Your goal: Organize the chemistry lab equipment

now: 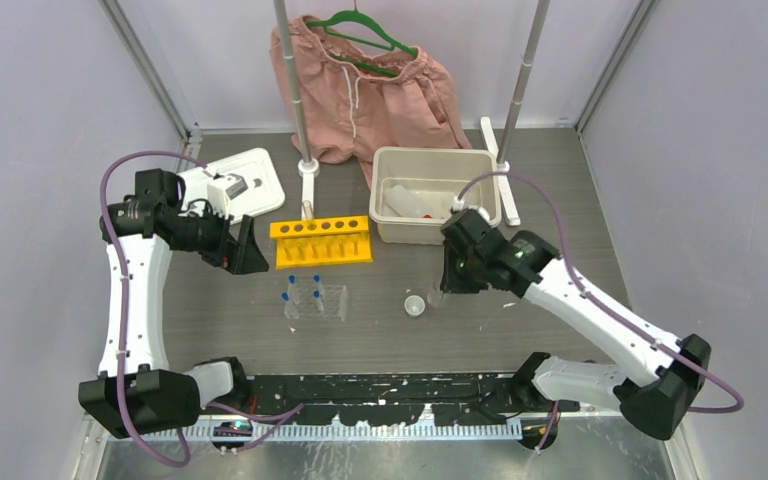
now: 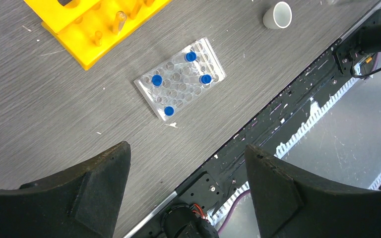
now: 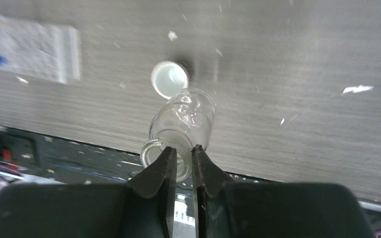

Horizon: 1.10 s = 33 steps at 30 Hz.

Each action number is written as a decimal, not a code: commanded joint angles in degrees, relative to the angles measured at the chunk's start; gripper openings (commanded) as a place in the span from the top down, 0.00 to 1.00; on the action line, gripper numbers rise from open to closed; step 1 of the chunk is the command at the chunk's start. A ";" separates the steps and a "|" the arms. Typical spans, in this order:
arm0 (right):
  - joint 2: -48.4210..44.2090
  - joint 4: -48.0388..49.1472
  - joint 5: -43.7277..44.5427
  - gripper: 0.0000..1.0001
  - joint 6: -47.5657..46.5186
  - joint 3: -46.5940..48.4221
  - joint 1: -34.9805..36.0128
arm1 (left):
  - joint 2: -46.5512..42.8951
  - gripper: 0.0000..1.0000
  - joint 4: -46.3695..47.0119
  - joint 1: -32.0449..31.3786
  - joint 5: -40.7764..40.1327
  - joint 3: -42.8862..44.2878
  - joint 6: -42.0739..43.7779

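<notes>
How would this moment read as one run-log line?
right end effector: pinching tiny clear beaker rim | left end effector: open, empty | white dish: beside beaker

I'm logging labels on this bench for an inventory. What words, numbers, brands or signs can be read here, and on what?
No text can be read in any view.
yellow tube rack: plain, no print.
clear grid rack and its blue caps: no marks.
tiny clear beaker: blurred, no print or scale shows.
small white dish: blank.
white device at the far left: too small to tell whether it bears a label.
</notes>
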 commanded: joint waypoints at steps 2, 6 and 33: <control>2.09 -5.46 3.05 0.99 -6.29 19.41 -4.04 | 0.06 0.15 1.38 0.37 1.76 0.83 0.28; 11.75 -2.96 3.81 0.99 -11.17 31.56 -8.93 | -0.02 0.15 1.23 0.31 1.88 1.04 0.06; 56.55 36.97 9.72 0.99 -19.12 42.48 -15.95 | 0.82 0.16 2.52 0.33 2.18 -0.45 0.73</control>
